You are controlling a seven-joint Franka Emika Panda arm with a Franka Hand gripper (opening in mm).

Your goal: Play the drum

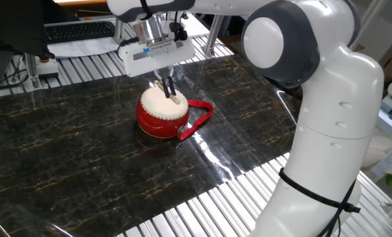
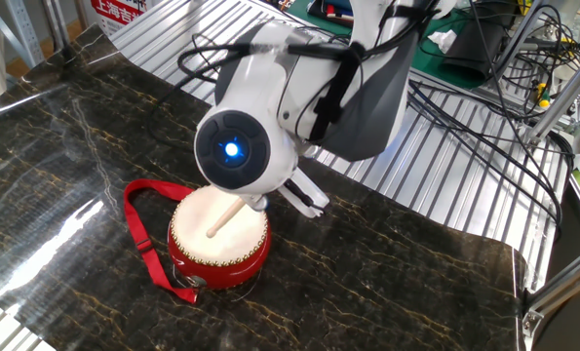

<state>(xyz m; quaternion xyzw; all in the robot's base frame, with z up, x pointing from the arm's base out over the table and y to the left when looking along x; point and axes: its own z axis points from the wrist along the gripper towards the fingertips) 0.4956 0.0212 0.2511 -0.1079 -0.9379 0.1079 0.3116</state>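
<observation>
Nearest us, the drum (image 2: 218, 240) sits loose on the dark table (image 1: 64, 151), and above it our gripper (image 1: 166, 85) pinches the thin stick (image 2: 225, 216); we judge a hard off-centre strike could shove the drum or slip the stick.

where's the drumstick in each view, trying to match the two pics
One fixed view: the drumstick is a short pale stub left of upper centre, below the fingers, its tip over the drum skin.
The other fixed view: it shows left of centre as a longer pale rod slanting across the drum's cream skin from under the blue-lit wrist.
Shared landmark: the drum's red strap, lying on the dark marble table.
</observation>
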